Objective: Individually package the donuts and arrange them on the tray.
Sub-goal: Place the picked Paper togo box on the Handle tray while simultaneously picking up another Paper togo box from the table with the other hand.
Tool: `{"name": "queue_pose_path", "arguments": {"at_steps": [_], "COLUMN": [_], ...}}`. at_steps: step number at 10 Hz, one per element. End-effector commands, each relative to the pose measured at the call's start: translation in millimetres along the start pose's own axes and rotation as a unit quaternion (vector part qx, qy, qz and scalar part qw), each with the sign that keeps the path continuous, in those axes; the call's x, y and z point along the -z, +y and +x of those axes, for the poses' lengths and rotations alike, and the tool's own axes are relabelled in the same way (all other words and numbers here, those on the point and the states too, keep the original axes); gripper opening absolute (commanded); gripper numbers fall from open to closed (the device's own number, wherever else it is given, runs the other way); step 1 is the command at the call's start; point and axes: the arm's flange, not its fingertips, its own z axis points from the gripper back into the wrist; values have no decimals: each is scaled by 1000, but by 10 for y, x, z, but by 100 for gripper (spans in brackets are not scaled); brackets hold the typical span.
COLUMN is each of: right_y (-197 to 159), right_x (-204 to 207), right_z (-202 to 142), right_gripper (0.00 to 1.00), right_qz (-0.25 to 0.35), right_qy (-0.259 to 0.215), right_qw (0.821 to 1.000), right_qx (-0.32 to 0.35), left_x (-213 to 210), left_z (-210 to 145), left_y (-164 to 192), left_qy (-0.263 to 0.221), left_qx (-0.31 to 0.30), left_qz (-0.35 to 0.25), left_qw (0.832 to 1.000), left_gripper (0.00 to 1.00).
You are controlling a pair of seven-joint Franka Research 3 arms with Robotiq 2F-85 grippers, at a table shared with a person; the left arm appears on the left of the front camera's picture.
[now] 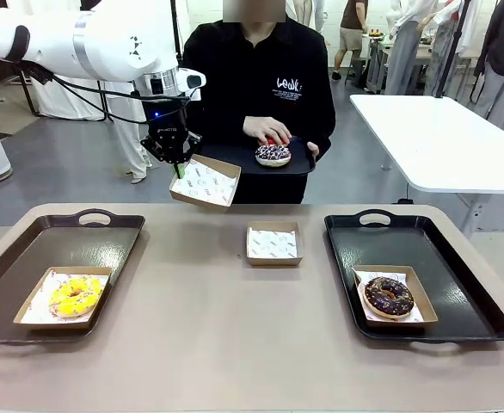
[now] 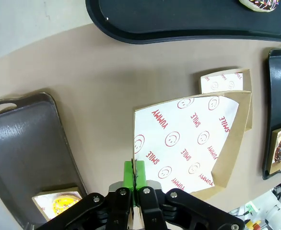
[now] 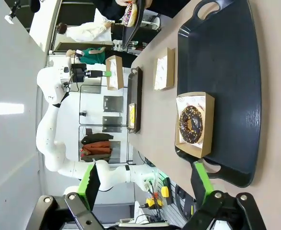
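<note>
A: Donuts first. Where are they from the left gripper (image 1: 179,169)?

B: The sprinkled donut (image 1: 273,154) lies just to its right, at about its height. It sits on a black tray (image 1: 226,157) that a person's hand (image 1: 265,129) holds up. The yellow donut (image 1: 74,295) sits boxed on the left table tray (image 1: 28,254), well below the gripper. The chocolate donut (image 1: 388,296) sits boxed on the right table tray (image 1: 467,292), ahead of the right gripper (image 3: 145,181).

A: And the fingers?

B: The left pair is pressed together on the rim of an empty paper box (image 1: 207,182). The box hangs tilted, open side up, close beside the person's tray. I judge that is so the red donut under the person's hand can be put in. The right pair is spread wide and holds nothing.

A: Why the spare box (image 1: 273,244) on the table?

B: Probably it waits for another donut. 2 donuts are packed, 1 on each table tray, and the sprinkled one is not yet boxed.
</note>
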Motion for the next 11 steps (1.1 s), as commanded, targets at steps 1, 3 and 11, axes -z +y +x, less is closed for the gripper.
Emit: {"name": "queue_pose_path", "arguments": {"at_steps": [1,3,11], "right_y": [-35,-35,-35], "right_x": [13,13,13], "right_z": [-36,-36,-36], "right_gripper": [100,100,100], "right_qz": [5,5,5], "right_qy": [-1,-1,-1], "right_qw": [1000,1000,1000], "right_qx": [4,4,4], "left_x": [0,0,0], "left_z": [-25,-25,-25], "left_y": [26,26,26], "left_qy": [0,0,0], "left_qx": [1,1,1], "left_qz": [-5,-5,-5], "left_qw": [1000,1000,1000], "left_gripper": [0,0,0]}}
